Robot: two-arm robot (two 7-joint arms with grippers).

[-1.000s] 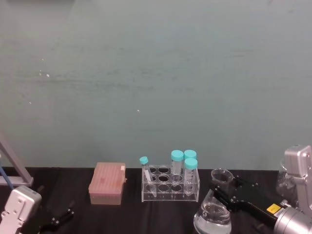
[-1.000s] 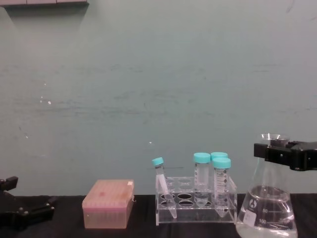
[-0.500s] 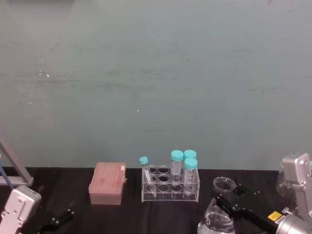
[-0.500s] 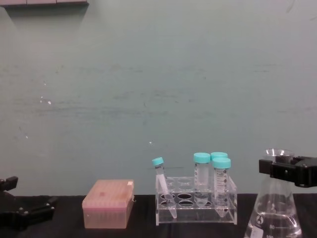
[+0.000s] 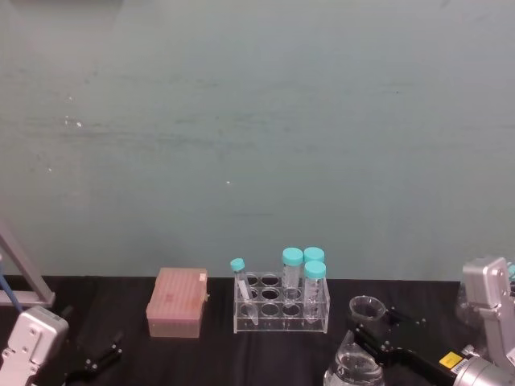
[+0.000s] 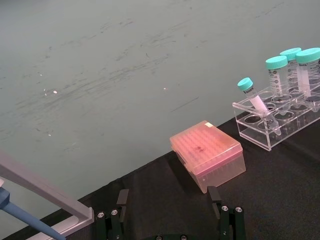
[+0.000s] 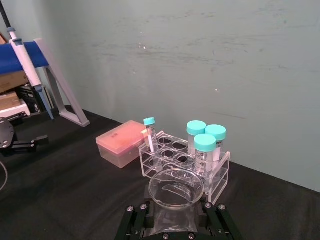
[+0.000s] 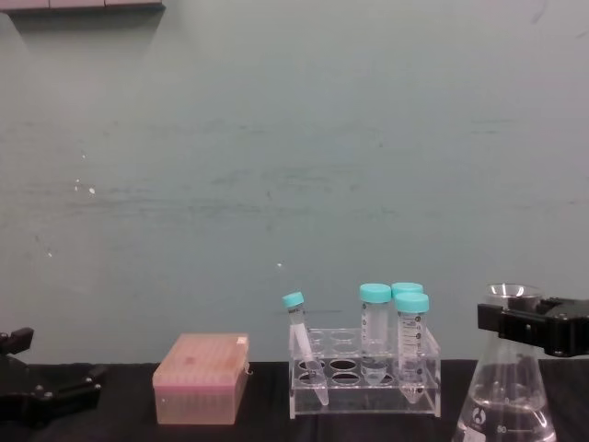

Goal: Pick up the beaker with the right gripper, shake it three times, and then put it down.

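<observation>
The beaker (image 5: 356,354) is a clear conical flask with liquid in it, low at the right front of the black table (image 5: 121,301). My right gripper (image 5: 375,331) is shut on its neck just below the flared rim. From the chest view the beaker (image 8: 509,405) stands upright, the black right gripper (image 8: 532,325) clamped across its neck; its base is cut off by the frame edge. The right wrist view looks down into the beaker's rim (image 7: 176,183) between the fingers (image 7: 134,224). My left gripper (image 6: 170,220) is parked open at the front left.
A clear rack (image 5: 282,312) with several teal-capped tubes stands left of the beaker, close behind it. A pink tip box (image 5: 177,302) sits farther left. A pipette stand (image 7: 50,75) is at the far left. A teal wall closes the back.
The right gripper has lowered the beaker over the last second, most of it in the first half. The left arm has not moved.
</observation>
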